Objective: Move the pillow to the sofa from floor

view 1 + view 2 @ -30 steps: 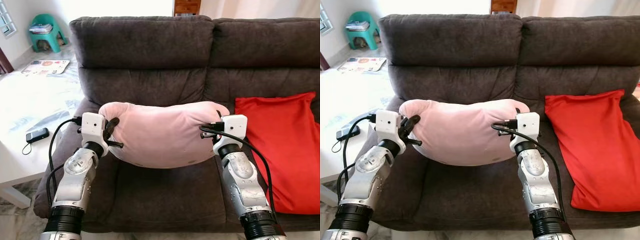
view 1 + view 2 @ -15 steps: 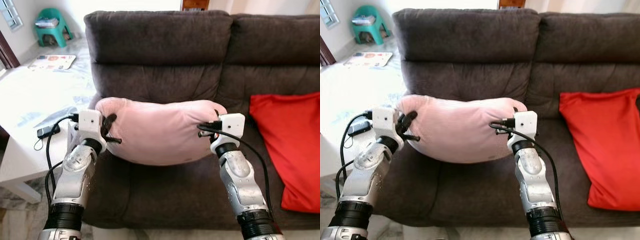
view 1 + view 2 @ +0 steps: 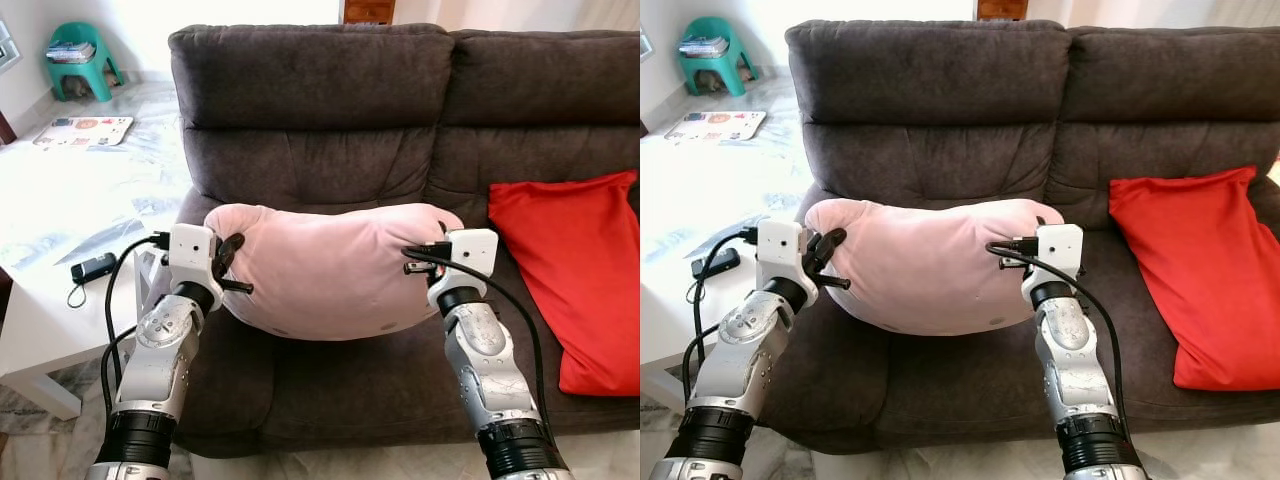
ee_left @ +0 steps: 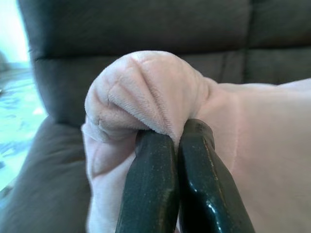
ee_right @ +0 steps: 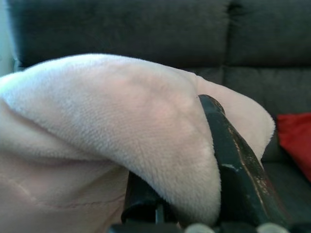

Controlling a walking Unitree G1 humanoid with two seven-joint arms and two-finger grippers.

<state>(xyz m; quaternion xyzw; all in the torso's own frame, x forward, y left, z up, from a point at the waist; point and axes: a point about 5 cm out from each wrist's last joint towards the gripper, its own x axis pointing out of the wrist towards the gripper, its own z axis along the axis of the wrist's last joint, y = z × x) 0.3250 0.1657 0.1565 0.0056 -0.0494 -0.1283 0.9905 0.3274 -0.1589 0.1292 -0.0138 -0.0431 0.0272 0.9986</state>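
Red cushion [image 3: 565,275] right; white table [image 3: 40,310], phone [image 3: 92,267]; green stool [image 3: 78,58].

Head cameras looking down — wrist cameras pressing close.
Both eye views are sharing the dark grey fabric sofa [image 3: 330,110]; each wrist view is facing its cushions from nearby.

A home living room: a dark grey sofa [image 3: 400,130] with a red cushion [image 3: 570,270], a white bench [image 3: 60,250] at left, and a green stool [image 3: 78,60] far left.
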